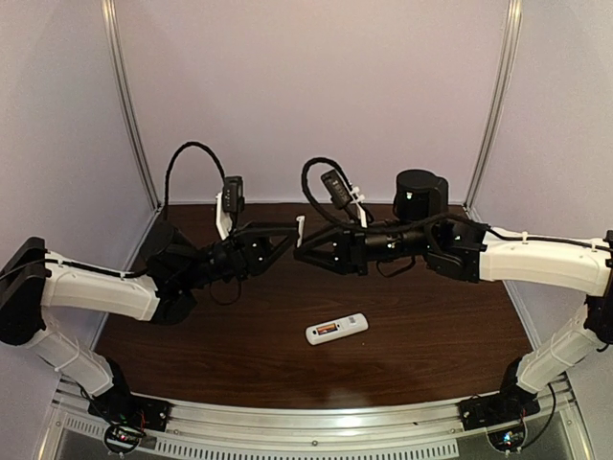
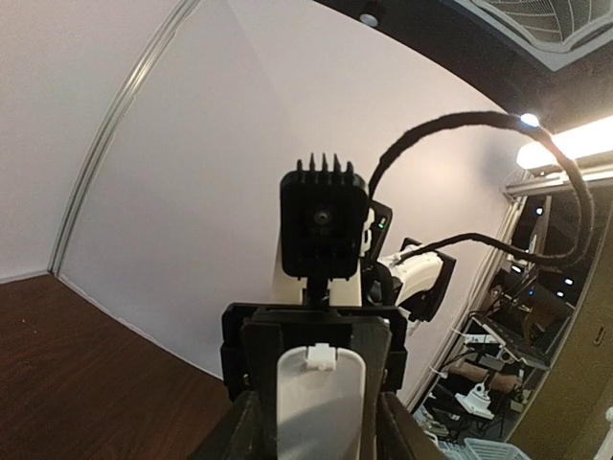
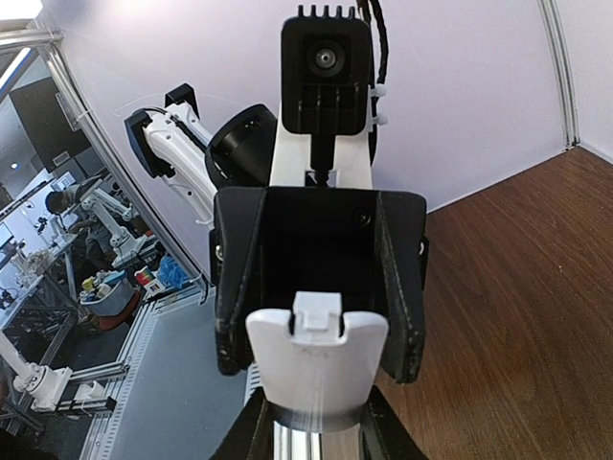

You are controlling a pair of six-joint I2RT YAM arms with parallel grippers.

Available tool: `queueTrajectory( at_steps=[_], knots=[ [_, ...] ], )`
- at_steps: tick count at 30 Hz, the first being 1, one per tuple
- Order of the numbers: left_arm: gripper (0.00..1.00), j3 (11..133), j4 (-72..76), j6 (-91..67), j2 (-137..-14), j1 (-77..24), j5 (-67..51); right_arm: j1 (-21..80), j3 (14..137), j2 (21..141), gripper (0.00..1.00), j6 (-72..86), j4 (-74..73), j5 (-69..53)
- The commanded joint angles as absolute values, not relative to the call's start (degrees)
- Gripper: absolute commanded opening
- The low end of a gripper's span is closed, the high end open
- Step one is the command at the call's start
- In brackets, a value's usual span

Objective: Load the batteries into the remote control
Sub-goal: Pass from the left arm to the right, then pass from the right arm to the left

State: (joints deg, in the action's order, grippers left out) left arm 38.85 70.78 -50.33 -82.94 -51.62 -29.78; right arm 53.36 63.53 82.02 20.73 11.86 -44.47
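From above, the remote control (image 1: pixel 337 329) lies on the dark wooden table (image 1: pixel 431 316), near the front and a little right of centre, with neither arm touching it. An orange-red patch at its left end looks like the batteries (image 1: pixel 326 330) seated in the open bay. How many are in is too small to tell. Both arms are raised over the middle of the table. The left gripper (image 1: pixel 293 233) and right gripper (image 1: pixel 302 254) meet tip to tip with a small white cover piece (image 1: pixel 300 230) between them.

In the left wrist view, the cover piece (image 2: pixel 321 402) runs from the left gripper's own fingers (image 2: pixel 244 431) toward the black body of the right gripper facing it. The fingers flank its edges. Whether they press on it I cannot tell.

In the right wrist view, the right gripper's fingers (image 3: pixel 251 431) sit against the narrow near end of the cover piece (image 3: pixel 316 369) and appear clamped on it. The tabbed far end points at the left gripper.

The loading itself looks done or nearly so. What seems to be left is carrying the cover down and fitting it over the bay.
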Motion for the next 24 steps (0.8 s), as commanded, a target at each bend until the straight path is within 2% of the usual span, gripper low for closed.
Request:
queueTrajectory(
  at_steps=[1, 4, 8, 12, 16, 24],
  knots=[
    [0.49, 37.9, 68.7, -48.2, -80.2, -51.8, -28.2, 53.6, 64.7, 81.0, 0.13, 18.1, 8.3, -42.4],
    [0.59, 38.3, 59.5, -44.9, -76.3, -51.4, -25.9, 53.5, 64.6, 80.4, 0.12, 16.2, 5.4, -41.1],
    [0.66, 39.3, 41.0, -41.0, -68.8, -49.8, -21.6, 53.5, 65.2, 79.8, 0.11, 11.8, -2.2, -37.8],
    [0.61, 47.5, 14.9, -33.1, -66.2, -49.1, -17.7, 53.6, 67.7, 80.1, 0.09, 6.2, -12.0, -33.5],
    [0.53, 53.9, -0.4, -29.3, -67.2, -49.1, -17.3, 53.7, 69.4, 80.5, 0.08, 1.9, -19.5, -29.5],
    [0.47, 59.4, -9.7, -29.8, -71.9, -49.1, -24.0, 56.8, 72.3, 81.5, 0.08, -5.5, -29.9, -21.6]
  ],
)
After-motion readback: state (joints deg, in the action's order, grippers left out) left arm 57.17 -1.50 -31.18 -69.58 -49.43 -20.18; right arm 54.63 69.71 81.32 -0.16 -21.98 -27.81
